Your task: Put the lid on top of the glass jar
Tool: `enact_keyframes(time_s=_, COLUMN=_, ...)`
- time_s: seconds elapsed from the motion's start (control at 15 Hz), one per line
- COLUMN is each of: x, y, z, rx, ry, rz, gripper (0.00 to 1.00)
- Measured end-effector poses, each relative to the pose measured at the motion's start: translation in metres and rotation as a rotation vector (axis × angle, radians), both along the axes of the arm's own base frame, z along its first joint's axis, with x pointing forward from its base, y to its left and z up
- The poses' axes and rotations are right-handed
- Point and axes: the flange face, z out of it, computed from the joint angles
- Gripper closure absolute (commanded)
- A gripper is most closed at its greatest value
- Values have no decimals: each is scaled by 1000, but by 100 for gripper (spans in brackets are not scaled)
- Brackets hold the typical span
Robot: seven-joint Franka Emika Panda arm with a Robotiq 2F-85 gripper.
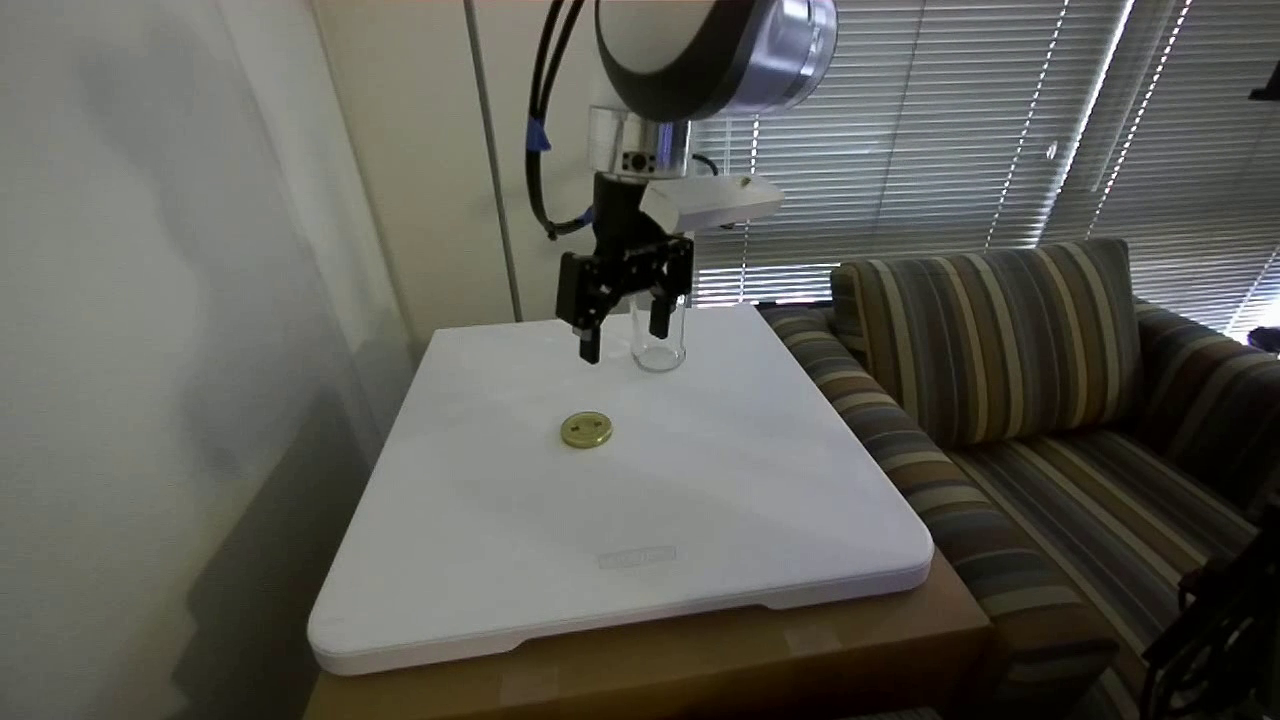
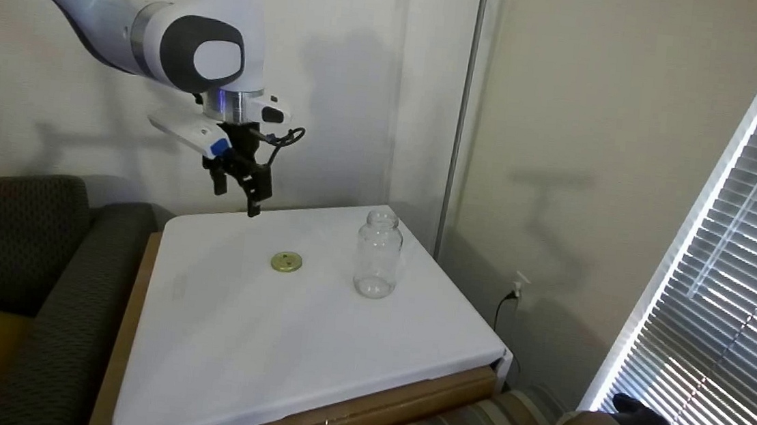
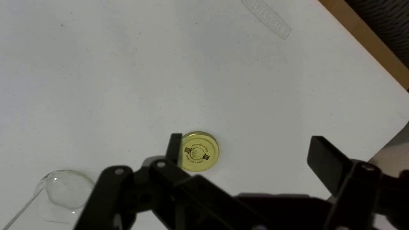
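the gripper (image 3: 246, 143) is wide and empty. in the wrist view, the lid (image 3: 200, 151), flat on the board (image 3: 255, 95), lies at 9 o'clock from the gap's middle, partly behind 1 finger (image 3: 174, 149); the jar (image 3: 62, 201) is further, between 8 and 9. i think the gripper should shift toward 9 before descending.

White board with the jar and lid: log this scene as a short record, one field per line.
Surface: white board
Glass jar: clear, upright on the board, mouth uncovered
Lid: gold-coloured, flat on the board, printed face up
Gripper: open, holding nothing, touching neither lid nor jar
Task status: lid not yet on the jar
Nearby: striped armchair, window blinds
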Motion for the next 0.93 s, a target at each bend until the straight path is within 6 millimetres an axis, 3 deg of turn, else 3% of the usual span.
enact_keyframes(time_s=0.27, x=-8, y=20, z=-11, rx=-37, ry=65, rz=8, gripper=0)
enact_keyframes(time_s=0.53, x=-4, y=48, z=-52, rx=-87, ry=152, rz=45, gripper=0)
enact_keyframes(time_s=0.67, x=7, y=48, z=-74, rx=-109, ry=176, rz=41, gripper=0)
enact_keyframes(time_s=0.93, x=35, y=25, z=-101, rx=-144, ry=178, rz=6, gripper=0)
